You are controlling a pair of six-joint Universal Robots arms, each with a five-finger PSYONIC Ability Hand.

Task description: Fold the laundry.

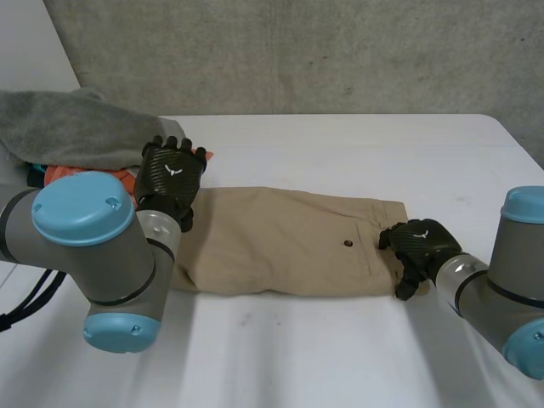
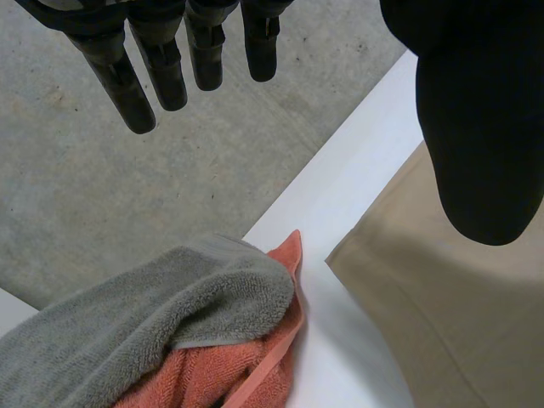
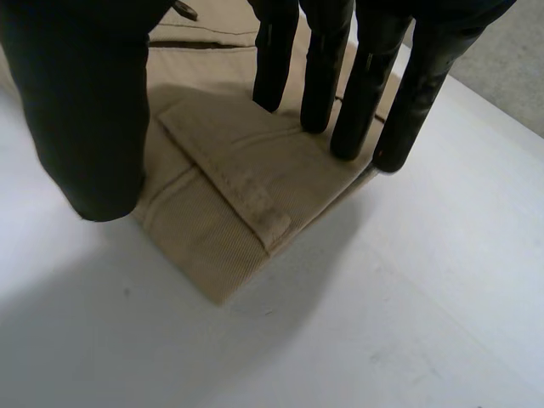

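Khaki cloth lay across the middle of the white table (image 1: 340,340): 1 tan garment (image 1: 289,242), folded into a long flat band running from one hand to the other, with a small dark button (image 1: 348,245) showing near its right end.

The left hand (image 1: 170,177) hung above the garment's left end, back of the hand toward the head camera. In its wrist view the fingers (image 2: 136,76) were straight and slightly apart, the thumb set well off from them, and nothing was held between them; below them lay a corner of the tan garment (image 2: 459,323) on the table (image 2: 340,221).

The right hand (image 1: 422,242) sat at the garment's right end. In its wrist view the straight fingers (image 3: 323,76) stood side by side with their tips down on the tan garment (image 3: 229,195) near its far edge, while the thumb stood apart over the near edge; whether the thumb touched the cloth I could not tell. A stitched flap lay under the palm, and the garment's corner rested on the table (image 3: 382,323).

At the table's far left, beside the left hand, a grey towel (image 1: 76,127) was heaped over an orange towel (image 1: 72,174). The left wrist view showed the grey towel (image 2: 144,323) on top of the orange towel (image 2: 221,374), just beside the garment's corner but apart from it.
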